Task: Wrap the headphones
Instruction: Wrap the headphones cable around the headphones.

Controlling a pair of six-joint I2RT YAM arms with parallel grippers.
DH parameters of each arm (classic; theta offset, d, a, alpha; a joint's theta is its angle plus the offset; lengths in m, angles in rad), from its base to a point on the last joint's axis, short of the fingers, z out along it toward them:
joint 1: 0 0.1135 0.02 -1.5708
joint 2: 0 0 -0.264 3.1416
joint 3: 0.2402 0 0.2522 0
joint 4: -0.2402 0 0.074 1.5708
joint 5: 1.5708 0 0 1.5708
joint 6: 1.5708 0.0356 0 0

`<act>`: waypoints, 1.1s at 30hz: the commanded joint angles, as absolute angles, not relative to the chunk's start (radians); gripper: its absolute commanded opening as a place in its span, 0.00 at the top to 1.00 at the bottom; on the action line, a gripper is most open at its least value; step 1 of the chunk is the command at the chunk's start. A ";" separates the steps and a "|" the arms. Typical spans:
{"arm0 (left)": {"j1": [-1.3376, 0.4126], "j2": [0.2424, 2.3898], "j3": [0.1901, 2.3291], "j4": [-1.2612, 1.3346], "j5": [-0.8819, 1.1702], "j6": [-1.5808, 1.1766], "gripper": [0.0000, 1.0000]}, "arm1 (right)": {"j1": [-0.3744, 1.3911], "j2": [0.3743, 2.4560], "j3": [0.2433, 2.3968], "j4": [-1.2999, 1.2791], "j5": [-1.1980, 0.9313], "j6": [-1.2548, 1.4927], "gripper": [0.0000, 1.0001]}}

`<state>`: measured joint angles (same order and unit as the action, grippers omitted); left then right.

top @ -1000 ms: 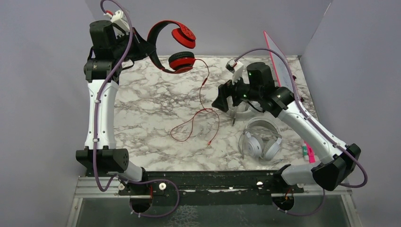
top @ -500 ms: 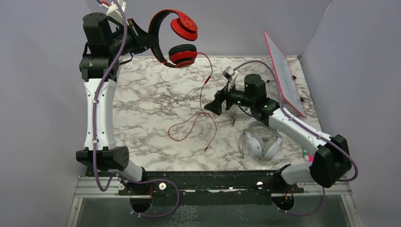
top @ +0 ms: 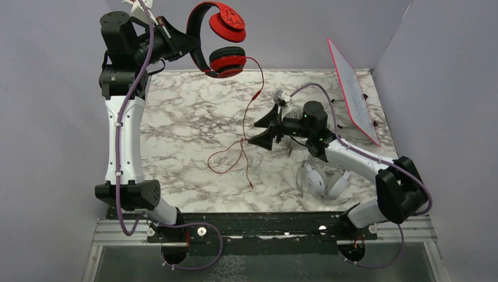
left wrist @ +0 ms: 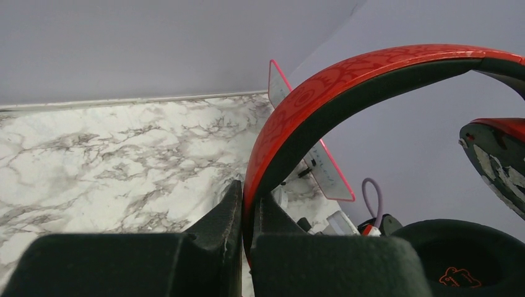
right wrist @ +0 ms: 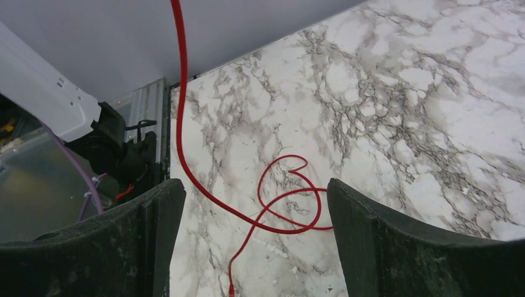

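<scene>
Left end effector is up high over the far-left corner, and it has the red-and-black headphones by the headband. The left wrist view shows it plainly: the left end effector is pinched tight on the band of the red-and-black headphones, red outside, black lining inside, arching up and away to the right. Both earcups hang clear of the bench, one above the other, well off the marble.

From the lower cup the red cable drops down to the bench, curls into loose loops around the middle of the marble, and trails off toward the near edge, where its plug end lies flat.

Over to the right end effector: well above the middle of the bench, pointing left, just to the right of that hanging cable. Its jaws stand wide apart with nothing between them. In the right wrist view the right end effector frames the red cable, which runs down past the left finger and into its loops on the marble; neither finger touches it, as far as can be seen.

Near right, the white-silver headphones lie flat on the bench, partly under the right forearm. At the far right a white panel with a pink-red rim stands tilted.
</scene>
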<state>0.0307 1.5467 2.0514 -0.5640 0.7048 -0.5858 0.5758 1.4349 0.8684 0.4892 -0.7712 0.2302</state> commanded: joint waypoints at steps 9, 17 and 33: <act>0.014 1.555 2.065 -0.428 0.745 -0.719 1.00 | 0.578 1.597 0.797 0.904 -0.920 0.335 0.27; 0.005 1.558 2.080 -0.391 0.762 -0.765 1.00 | 0.577 1.719 0.811 1.135 -0.878 0.356 0.26; 0.005 1.508 2.082 -0.359 0.753 -0.778 1.00 | 0.594 1.810 0.837 1.382 -0.828 0.353 0.58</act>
